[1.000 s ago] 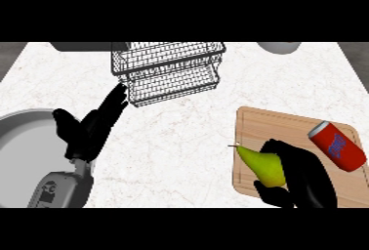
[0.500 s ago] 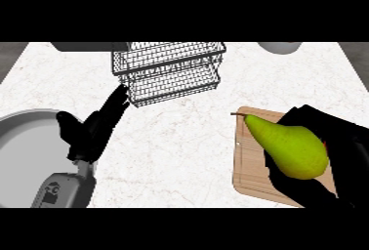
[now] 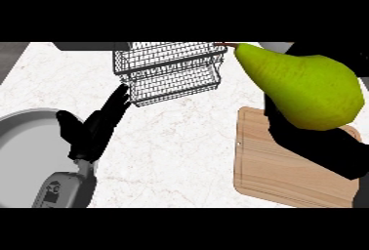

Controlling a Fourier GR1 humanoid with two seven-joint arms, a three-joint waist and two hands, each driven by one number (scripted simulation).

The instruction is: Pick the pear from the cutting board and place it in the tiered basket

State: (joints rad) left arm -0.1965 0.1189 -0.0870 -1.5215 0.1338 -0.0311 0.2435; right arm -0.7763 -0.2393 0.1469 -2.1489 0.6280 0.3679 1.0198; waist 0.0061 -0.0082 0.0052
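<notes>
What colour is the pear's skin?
The pear is yellow-green with fine darker speckles; the head view shows it best.

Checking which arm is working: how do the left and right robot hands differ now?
The right robot hand curls round the pear; the left robot hand holds nothing. The right is over the cutting board; the left is left of it, fingers straight, pointing toward the tiered basket. Both are black.
</notes>
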